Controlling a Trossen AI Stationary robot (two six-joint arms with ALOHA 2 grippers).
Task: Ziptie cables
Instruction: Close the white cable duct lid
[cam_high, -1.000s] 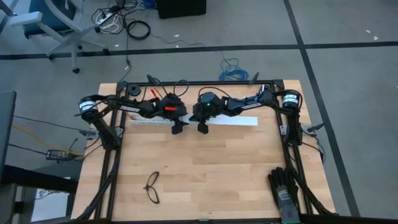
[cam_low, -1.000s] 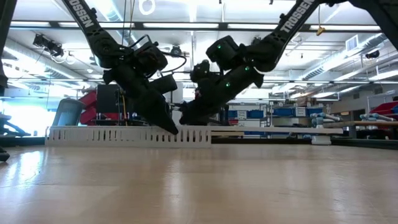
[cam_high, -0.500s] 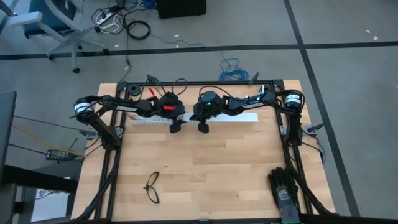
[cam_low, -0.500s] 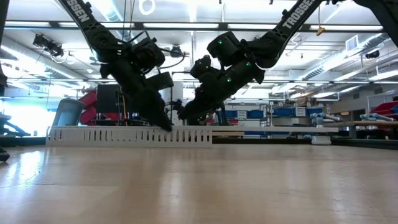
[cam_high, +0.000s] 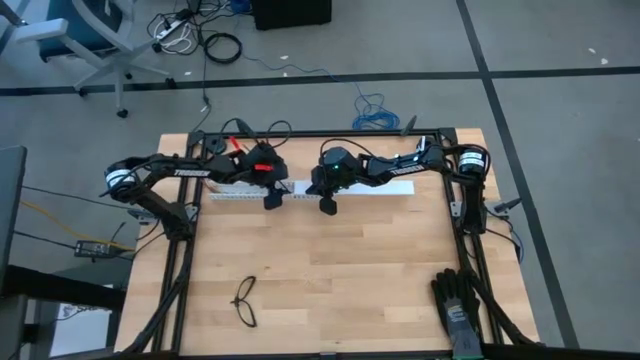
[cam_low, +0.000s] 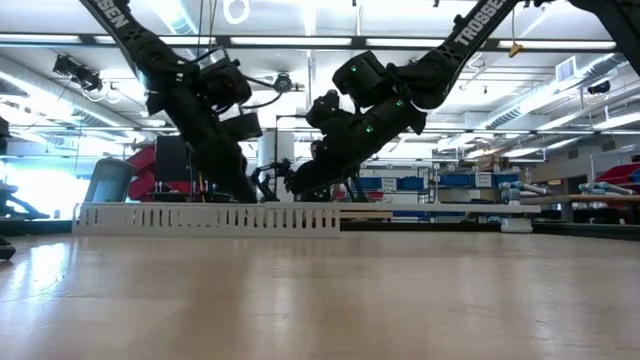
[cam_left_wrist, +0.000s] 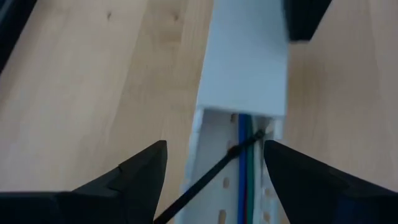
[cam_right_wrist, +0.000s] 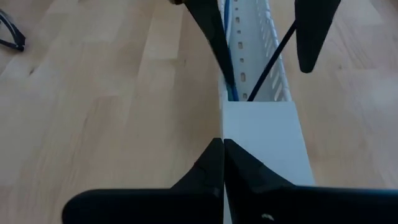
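Observation:
A white slotted cable duct (cam_high: 240, 193) lies along the table's far side, and its right half is closed by a flat white cover (cam_right_wrist: 261, 143). In the open part lie the cables (cam_left_wrist: 244, 134), of which blue and green wires show. The thin dark ziptie (cam_left_wrist: 211, 177) slants up out of the duct. My left gripper (cam_left_wrist: 215, 146) is open, with one finger on either side of the duct and touching nothing. My right gripper (cam_right_wrist: 222, 144) is shut and hovers at the cover's open end, facing the left gripper. My right gripper has its shut fingertips over the white cover's end (cam_right_wrist: 249, 115), slanting down from the table's right. I cannot tell whether they touch the cover.
Black thin-framed glasses (cam_high: 245, 300) lie near the table's near-left corner. A black glove (cam_high: 457, 300) lies at the near right. Dark frame rails (cam_high: 180, 260) run along the table's sides. Bare wood spreads across the near half.
My left gripper has drawn back along the duct toward the table's left edge and risen a little, moving away from my right gripper.

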